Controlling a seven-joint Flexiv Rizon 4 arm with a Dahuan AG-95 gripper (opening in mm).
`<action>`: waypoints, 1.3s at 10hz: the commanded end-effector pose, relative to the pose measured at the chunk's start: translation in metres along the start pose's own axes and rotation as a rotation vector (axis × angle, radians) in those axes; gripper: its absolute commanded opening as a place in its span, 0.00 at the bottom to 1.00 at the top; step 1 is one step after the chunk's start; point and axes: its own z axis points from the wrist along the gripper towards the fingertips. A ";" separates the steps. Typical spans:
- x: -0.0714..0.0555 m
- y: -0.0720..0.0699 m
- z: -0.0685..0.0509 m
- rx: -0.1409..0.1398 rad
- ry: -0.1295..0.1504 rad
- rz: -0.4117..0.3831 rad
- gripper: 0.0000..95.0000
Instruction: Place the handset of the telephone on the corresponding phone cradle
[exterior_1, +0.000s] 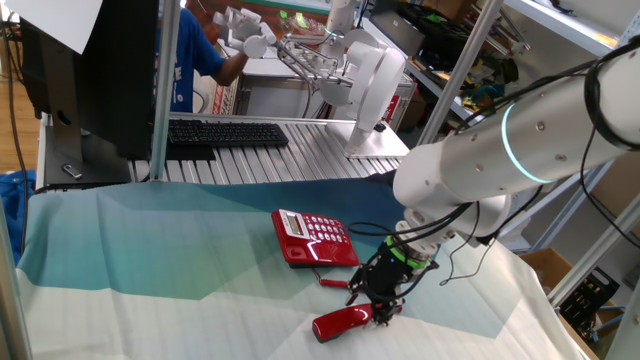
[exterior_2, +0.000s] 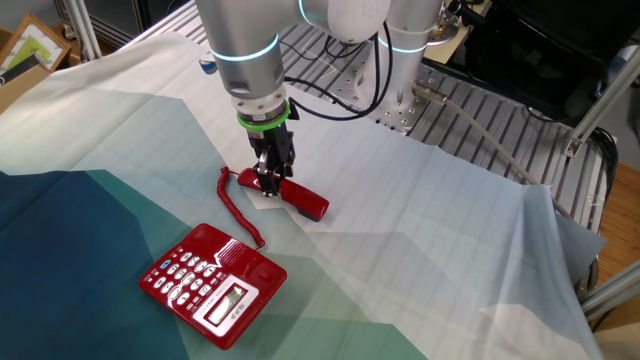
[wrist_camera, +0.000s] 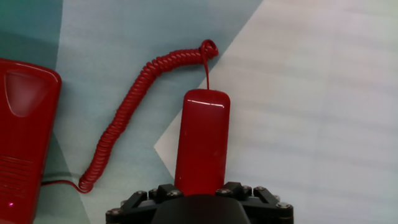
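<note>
**Handset gripped on cloth, off cradle**

While lying flat on the cloth (exterior_2: 420, 230), handset (exterior_2: 290, 194) pinched nearer its cord end by gripper (exterior_2: 269, 181), fingers (exterior_1: 383, 313) down either side. Well apart from phone (exterior_2: 213, 283), at about 1 o'clock of it in the other fixed view. Joined by coiled cord (wrist_camera: 127, 112). Cradle (wrist_camera: 22, 124) bare, at 9 o'clock in hand view.

Glossy red handset (wrist_camera: 202, 143), red telephone (exterior_2: 213, 284)
</note>
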 end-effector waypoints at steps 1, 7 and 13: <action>-0.001 0.001 0.001 0.001 -0.001 -0.004 0.60; -0.001 -0.001 0.005 -0.018 -0.001 -0.009 0.60; 0.002 -0.005 0.009 -0.042 0.000 -0.009 0.40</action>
